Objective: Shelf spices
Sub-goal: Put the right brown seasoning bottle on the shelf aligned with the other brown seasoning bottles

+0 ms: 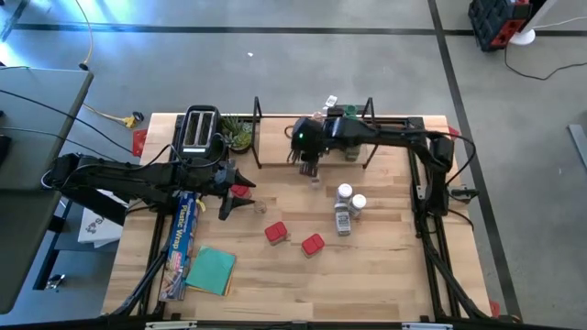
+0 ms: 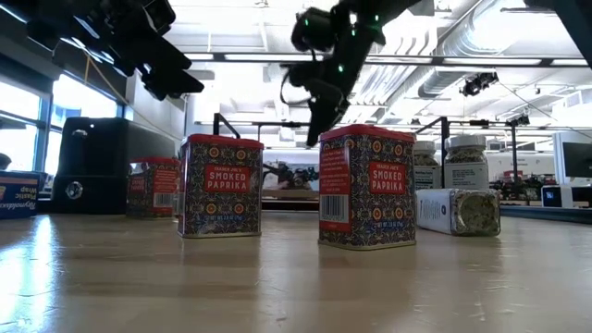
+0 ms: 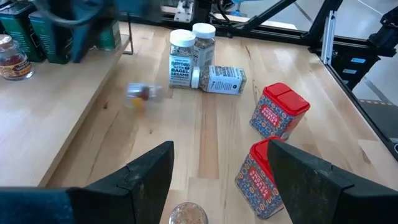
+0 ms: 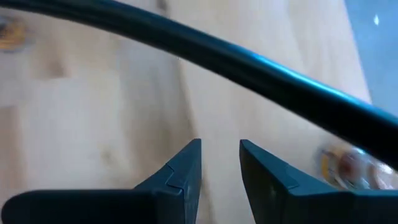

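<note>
Right gripper at the shelf (fingers nearly together, empty)

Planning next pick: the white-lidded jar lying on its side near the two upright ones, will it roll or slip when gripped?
The lying jar looks square-sided, so probably won't roll. Its clear walls look smooth, so it may slip. It touches the upright jars, so a push could tip them.

Light wooden table, wire-framed shelf at its far edge, black toaster beside it, two red tins mid-table, white-lidded jars near them, one lying flat, teal cloth and blue plastic wrap box at the left.
</note>
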